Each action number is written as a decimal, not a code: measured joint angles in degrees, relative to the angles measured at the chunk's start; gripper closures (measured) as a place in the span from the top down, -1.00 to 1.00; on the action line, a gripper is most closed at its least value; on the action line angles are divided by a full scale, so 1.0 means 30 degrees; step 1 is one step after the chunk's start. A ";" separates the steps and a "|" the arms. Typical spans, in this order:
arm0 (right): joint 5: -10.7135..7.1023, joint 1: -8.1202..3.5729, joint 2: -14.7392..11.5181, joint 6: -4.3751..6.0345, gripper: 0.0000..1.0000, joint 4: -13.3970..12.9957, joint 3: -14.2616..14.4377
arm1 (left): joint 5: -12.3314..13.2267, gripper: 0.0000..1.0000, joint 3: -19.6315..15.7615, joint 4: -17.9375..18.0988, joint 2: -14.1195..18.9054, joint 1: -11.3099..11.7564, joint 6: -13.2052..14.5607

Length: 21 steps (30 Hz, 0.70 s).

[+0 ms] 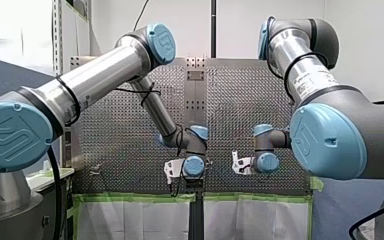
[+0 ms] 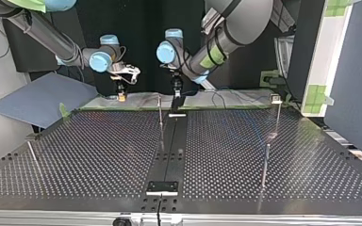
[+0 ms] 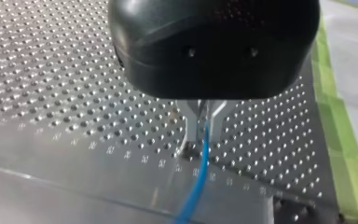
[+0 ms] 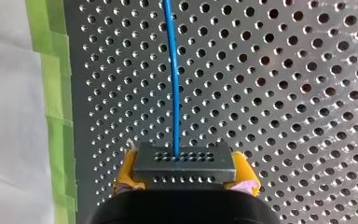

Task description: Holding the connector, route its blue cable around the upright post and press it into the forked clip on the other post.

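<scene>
Front view: I see a white wall (image 1: 240, 25) at twelve o'clock and green-taped (image 1: 130, 197) white sheets (image 1: 120, 150) at six.

Twin UR5e arms: my left arm (image 1: 100, 75) and my right arm (image 1: 305, 65) wear brushed-silver tubes, dark grey joint housings and round sky-blue caps (image 1: 10, 132) embossed with a logo. Black bands (image 1: 67, 97) ring both tubes; a printed label (image 1: 312, 82) marks the right one. In the front view a white bracket (image 1: 172, 169) sits at nine o'clock of each wrist cap. The left gripper (image 3: 205, 123) has a glossy black rounded housing, two small holes and slim metal fingers (image 3: 193, 123); the right gripper (image 4: 185, 170) shows yellow pads (image 4: 126, 170) edged pink
</scene>
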 joint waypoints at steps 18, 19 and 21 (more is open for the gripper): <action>0.0121 0.0006 0.0001 -0.0060 -1.00 -0.0521 0.0808 | -0.0292 -0.72 -0.1110 0.0058 -0.0002 -0.0628 0.0039; 0.0122 0.0000 0.0002 -0.0051 -1.00 -0.0533 0.0838 | -0.0318 -0.72 -0.1111 0.0062 -0.0002 -0.0655 0.0029; 0.0126 0.0000 0.0001 -0.0022 -1.00 -0.0577 0.0922 | -0.0345 -0.62 -0.1113 0.0076 -0.0001 -0.0690 0.0019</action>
